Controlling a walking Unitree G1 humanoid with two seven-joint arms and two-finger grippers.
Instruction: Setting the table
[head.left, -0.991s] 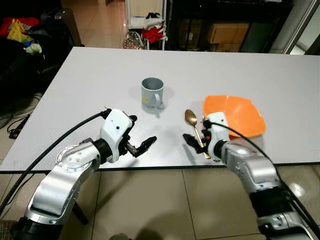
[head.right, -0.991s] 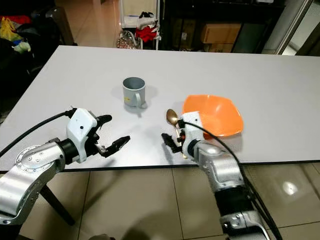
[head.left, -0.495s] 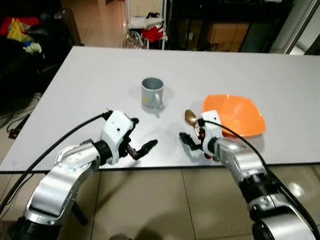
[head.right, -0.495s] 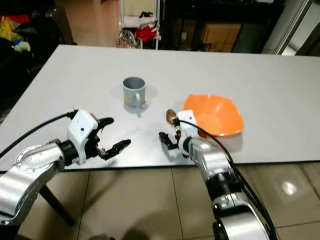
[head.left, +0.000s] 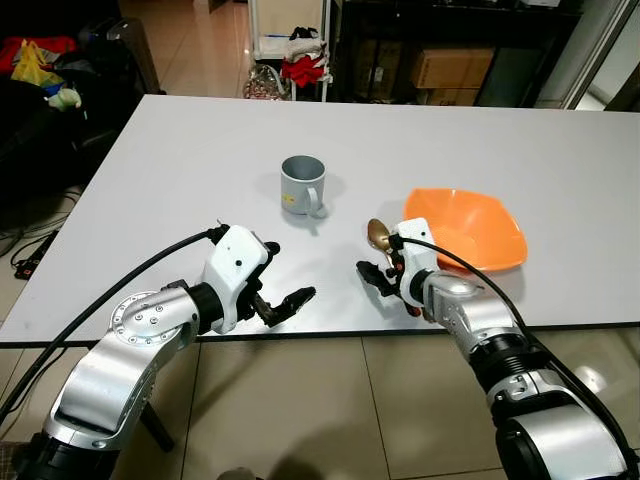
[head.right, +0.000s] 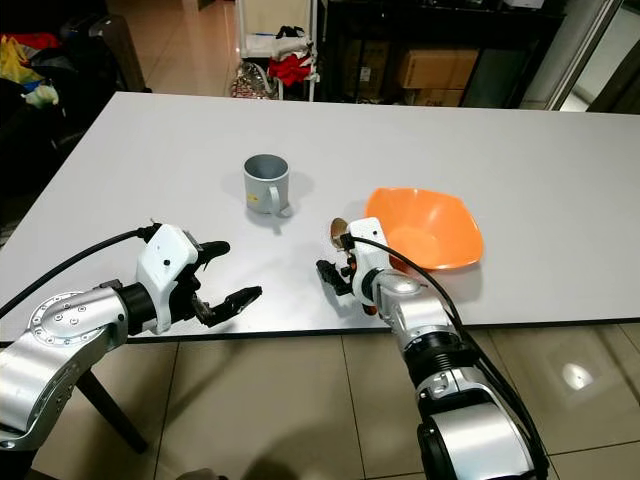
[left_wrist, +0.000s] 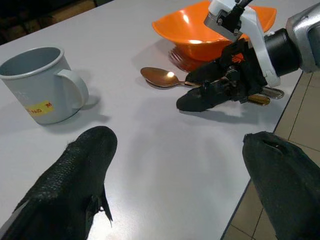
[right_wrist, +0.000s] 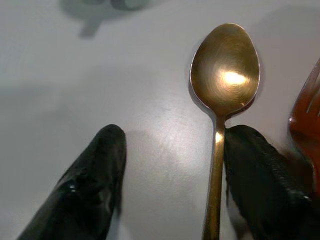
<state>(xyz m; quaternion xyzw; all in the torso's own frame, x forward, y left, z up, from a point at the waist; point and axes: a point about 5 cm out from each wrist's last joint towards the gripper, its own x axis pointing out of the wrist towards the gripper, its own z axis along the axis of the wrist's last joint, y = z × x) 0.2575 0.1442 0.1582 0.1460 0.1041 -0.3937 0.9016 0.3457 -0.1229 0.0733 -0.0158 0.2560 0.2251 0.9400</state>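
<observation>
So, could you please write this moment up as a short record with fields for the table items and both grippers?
surface: grey table
mug: grey mug, upright, handle to the near right, a yellow label on its side
bowl: orange bowl, on the robot's right near the table edge
spoon: gold spoon, lying flat just left of the bowl
right gripper: right gripper, open, low over the spoon, one finger beside the handle
left gripper: left gripper, open, holding nothing, over the near table edge

mug (head.left: 301, 186) upright mid-table | bowl (head.left: 466, 231) right | spoon (head.left: 381, 238) beside bowl | right gripper (head.left: 378, 283) at spoon
</observation>
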